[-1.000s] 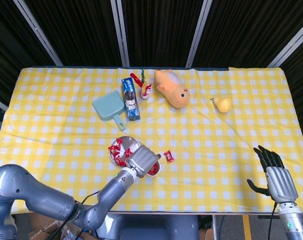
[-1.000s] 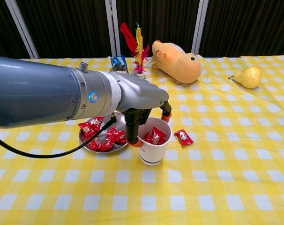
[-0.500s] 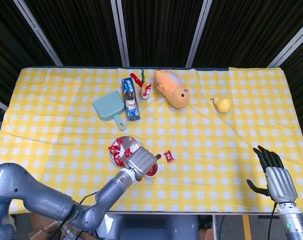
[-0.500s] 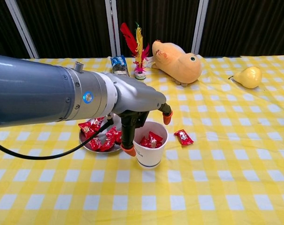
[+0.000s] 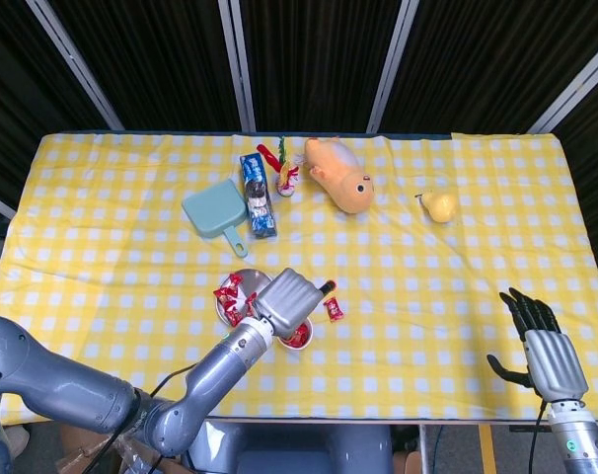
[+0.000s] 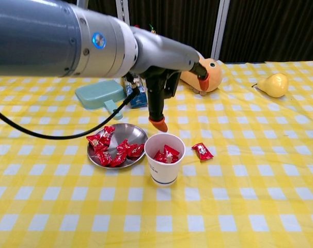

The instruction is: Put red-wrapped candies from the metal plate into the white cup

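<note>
Red-wrapped candies [image 6: 115, 150] lie heaped in a shallow metal plate [image 6: 136, 132] on a table draped in yellow-and-white checked cloth [image 6: 260, 175], with dark curtained panels behind. Touching the plate's right edge stands a white cup [image 6: 165, 166] with several red candies inside; one more loose candy [image 6: 202, 150] lies on the cloth just right of the cup. The left hand [image 6: 164, 82] hangs above the cup and plate, fingers spread and pointing down, holding nothing. The right hand [image 5: 538, 348] rests open near the table's right front corner. Farther back sit a teal dustpan [image 5: 217, 212], a plush toy [image 5: 340, 176] and a pear [image 5: 439, 205].
</note>
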Robot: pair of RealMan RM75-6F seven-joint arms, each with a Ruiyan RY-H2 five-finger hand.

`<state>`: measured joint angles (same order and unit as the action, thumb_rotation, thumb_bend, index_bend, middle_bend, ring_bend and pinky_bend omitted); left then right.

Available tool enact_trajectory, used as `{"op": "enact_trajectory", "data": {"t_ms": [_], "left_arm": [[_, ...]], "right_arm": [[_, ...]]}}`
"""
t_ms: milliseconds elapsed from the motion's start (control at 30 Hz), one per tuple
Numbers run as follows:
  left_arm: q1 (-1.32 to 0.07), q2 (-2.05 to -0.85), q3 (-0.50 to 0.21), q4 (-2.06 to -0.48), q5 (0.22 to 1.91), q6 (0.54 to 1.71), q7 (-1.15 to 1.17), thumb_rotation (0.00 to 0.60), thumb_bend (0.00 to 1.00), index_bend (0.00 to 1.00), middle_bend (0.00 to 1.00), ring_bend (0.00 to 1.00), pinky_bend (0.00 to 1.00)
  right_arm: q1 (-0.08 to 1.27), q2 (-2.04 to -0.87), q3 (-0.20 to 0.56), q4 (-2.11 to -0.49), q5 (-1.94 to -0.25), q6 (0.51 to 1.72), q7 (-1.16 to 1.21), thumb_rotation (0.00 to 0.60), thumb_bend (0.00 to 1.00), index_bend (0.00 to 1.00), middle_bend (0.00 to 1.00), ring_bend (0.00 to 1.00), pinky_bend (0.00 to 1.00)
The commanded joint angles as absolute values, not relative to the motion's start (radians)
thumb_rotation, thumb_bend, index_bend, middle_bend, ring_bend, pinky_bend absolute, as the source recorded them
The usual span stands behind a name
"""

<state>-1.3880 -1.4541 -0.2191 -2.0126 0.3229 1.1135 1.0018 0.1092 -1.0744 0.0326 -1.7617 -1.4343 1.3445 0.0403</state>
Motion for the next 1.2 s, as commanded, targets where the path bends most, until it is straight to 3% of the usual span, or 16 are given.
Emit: {"op": "enact_trajectory", "data": {"t_ms": [33,200,367,700,1200], "left_arm": [[-1.400,-1.451,-0.214,-1.992,0.341,1.133,1.017,0.600,0.19,0.16,0.92,0.96,1.00],[-1.414,-1.494,-0.140,-1.879,0.484,1.164,1.085,0.600,0.19,0.18,0.93,0.96,1.00],[-1.414,-1.571,-0.083,-1.705,0.604,1.111,1.081,0.600,0.19,0.25,0.93,0.96,1.00],[-1.420,-1.716,-0.072,-1.464,0.651,0.955,1.018,0.600,0.20,0.31,0.93,0.96,1.00],[-1.473,-1.826,-0.112,-1.246,0.594,0.754,0.961,0.600,0.25,0.36,0.93,0.96,1.00]], "right_arm": [[0.109,-1.074,0.032,-1.761,-1.434,1.344,0.041,0.600,0.34,0.00,0.00,0.00,0.00],[0.109,-1.073,0.032,-1.760,-1.435,1.344,0.044,0.600,0.34,0.00,0.00,0.00,0.00],[0.113,-1.075,0.034,-1.762,-1.426,1.335,0.040,0.600,0.34,0.00,0.00,0.00,0.00],[0.113,-1.070,0.035,-1.766,-1.419,1.329,0.046,0.600,0.34,0.00,0.00,0.00,0.00],[0.113,-1.064,0.034,-1.770,-1.420,1.325,0.066,0.600,0.34,0.00,0.00,0.00,0.00]]}}
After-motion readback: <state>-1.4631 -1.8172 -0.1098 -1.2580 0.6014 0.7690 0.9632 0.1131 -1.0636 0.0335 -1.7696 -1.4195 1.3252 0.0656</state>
